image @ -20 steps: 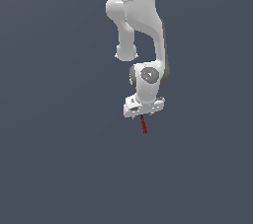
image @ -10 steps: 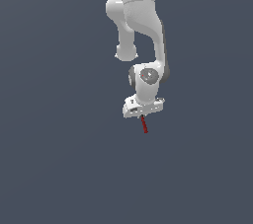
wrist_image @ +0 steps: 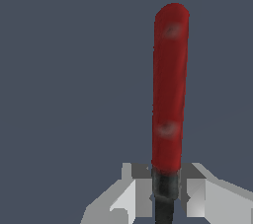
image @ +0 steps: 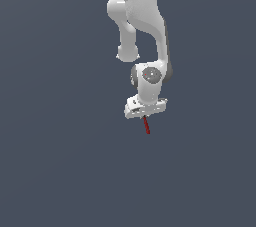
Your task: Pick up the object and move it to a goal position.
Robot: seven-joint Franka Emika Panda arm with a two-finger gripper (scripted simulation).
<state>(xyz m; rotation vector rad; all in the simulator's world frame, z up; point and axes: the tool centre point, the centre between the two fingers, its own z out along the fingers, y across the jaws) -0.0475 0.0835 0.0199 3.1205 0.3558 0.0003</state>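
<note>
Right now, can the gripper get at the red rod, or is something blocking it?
Yes, it looks so: the gripper already seems shut on the red rod at its dark end, with nothing else near in either view.

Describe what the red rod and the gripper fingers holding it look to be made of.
The red rod looks like smooth, glossy plastic or painted material: uniform red with two soft pale highlights. Its dark tip looks matte black, perhaps rubber or plastic. The gripper fingers appear as flat, matte light grey-white faces, like plastic or painted metal. As a simulator render, the true materials cannot be told.
</note>
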